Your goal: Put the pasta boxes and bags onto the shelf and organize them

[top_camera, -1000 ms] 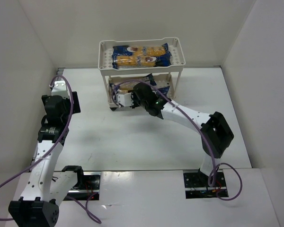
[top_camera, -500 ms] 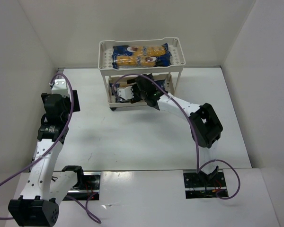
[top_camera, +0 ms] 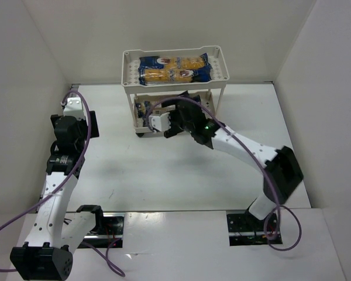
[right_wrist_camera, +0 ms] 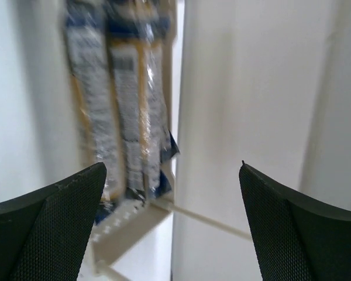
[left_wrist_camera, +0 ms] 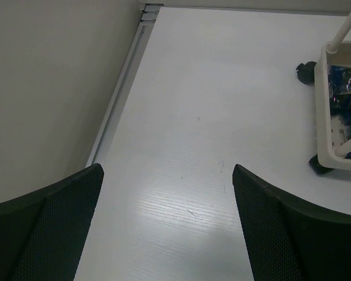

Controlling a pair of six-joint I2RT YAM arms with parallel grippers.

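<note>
The shelf [top_camera: 130,69] stands at the back of the table. Two pasta bags [top_camera: 175,68] lie side by side on its top tray. More pasta bags [right_wrist_camera: 123,105] lie in the lower tray, their blue ends at the tray's rim [right_wrist_camera: 128,225]; from above only a bit of them [top_camera: 141,109] shows past my right arm. My right gripper [top_camera: 154,122] hangs open just in front of the lower tray, with nothing between its fingers [right_wrist_camera: 47,228]. My left gripper [top_camera: 85,126] is open over bare table at the far left, holding nothing.
In the left wrist view the shelf [left_wrist_camera: 324,117] stands to the right on dark casters [left_wrist_camera: 307,71], and a white wall [left_wrist_camera: 47,88] runs close along the left. White walls enclose the table on three sides.
My right gripper went from shut to open, letting go of a pasta bag in the lower tray, and has drawn back a little. The left arm has not moved.
</note>
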